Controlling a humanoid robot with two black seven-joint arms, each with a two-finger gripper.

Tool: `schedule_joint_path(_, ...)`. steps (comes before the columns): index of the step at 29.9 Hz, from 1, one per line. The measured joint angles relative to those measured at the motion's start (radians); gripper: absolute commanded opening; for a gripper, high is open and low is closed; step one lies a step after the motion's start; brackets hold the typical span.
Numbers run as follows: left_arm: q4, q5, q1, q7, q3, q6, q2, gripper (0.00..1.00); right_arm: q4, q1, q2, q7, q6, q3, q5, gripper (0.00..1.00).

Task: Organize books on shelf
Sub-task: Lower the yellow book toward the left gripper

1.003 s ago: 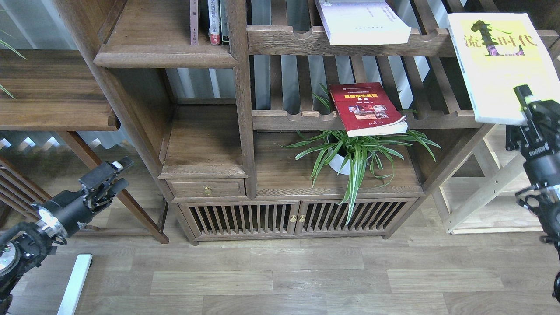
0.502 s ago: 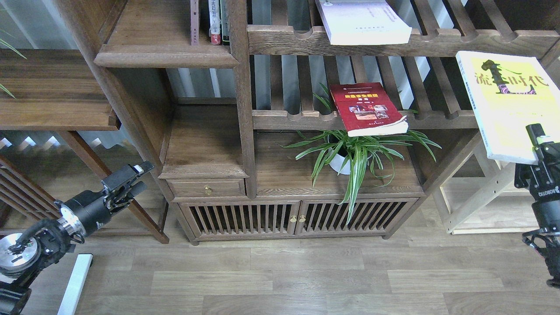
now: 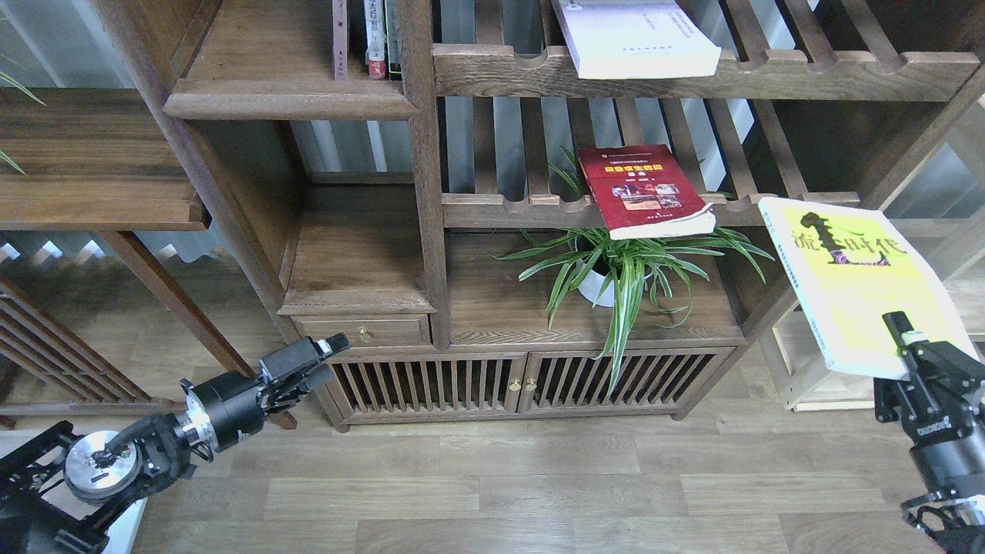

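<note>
My right gripper [image 3: 897, 332] is shut on the near edge of the yellow-green and white book [image 3: 850, 277] and holds it tilted in the air, right of the bookcase and below the slatted shelves. The red book [image 3: 642, 191] lies flat on the middle slatted shelf, overhanging its front rail. The pale lavender-white book [image 3: 635, 38] lies on the upper slatted shelf, also overhanging. The solid dark shelf [image 3: 288, 104] at upper left carries narrow upright books; a second solid plank [image 3: 358, 254] below it is bare. My left gripper [image 3: 329, 355] is open and empty, low by the drawer.
A spider plant in a white pot [image 3: 604, 281] stands under the red book, its leaves hanging over the slatted cabinet doors [image 3: 523, 385]. A pale wood rack [image 3: 808, 381] stands at right behind the held book. A dark side table [image 3: 92, 161] is at left.
My right gripper has carried the yellow-green book down and leftward from upper-shelf height. My left arm has swung right and down to the cabinet's drawer corner.
</note>
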Motion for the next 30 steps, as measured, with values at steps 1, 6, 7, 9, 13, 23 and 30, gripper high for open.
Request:
schedule_joint_path(1, -0.009, -0.007, 0.0, 0.0, 0.009, 0.0, 0.002, 0.99, 0.001, -0.011, -0.001, 0.0, 0.0, -0.02, -0.001, 0.13)
schedule_joint_path(6, -0.079, -0.064, -0.001, 0.0, 0.044, 0.0, 0.011, 0.99, 0.005, -0.048, 0.006, 0.0, 0.0, -0.184, -0.061, 0.13)
schedule_joint_path(7, -0.087, -0.073, 0.001, 0.0, 0.051, 0.0, 0.011, 0.99, 0.005, -0.049, 0.019, 0.0, 0.0, -0.21, -0.082, 0.13)
schedule_joint_path(9, -0.1, -0.083, 0.007, 0.0, 0.067, 0.0, 0.011, 0.99, 0.006, -0.049, 0.047, 0.0, 0.0, -0.245, -0.125, 0.14)
schedule_joint_path(13, -0.13, -0.086, 0.04, 0.0, 0.093, 0.0, 0.011, 0.99, 0.006, -0.05, 0.091, 0.0, 0.0, -0.317, -0.213, 0.13)
schedule_joint_path(23, -0.26, -0.088, 0.203, 0.0, 0.082, 0.0, 0.002, 0.99, 0.011, -0.036, 0.177, 0.0, 0.0, -0.389, -0.33, 0.13)
schedule_joint_path(30, -0.313, -0.113, 0.284, 0.0, 0.06, 0.0, -0.005, 0.98, 0.012, 0.007, 0.267, 0.0, 0.0, -0.45, -0.393, 0.14)
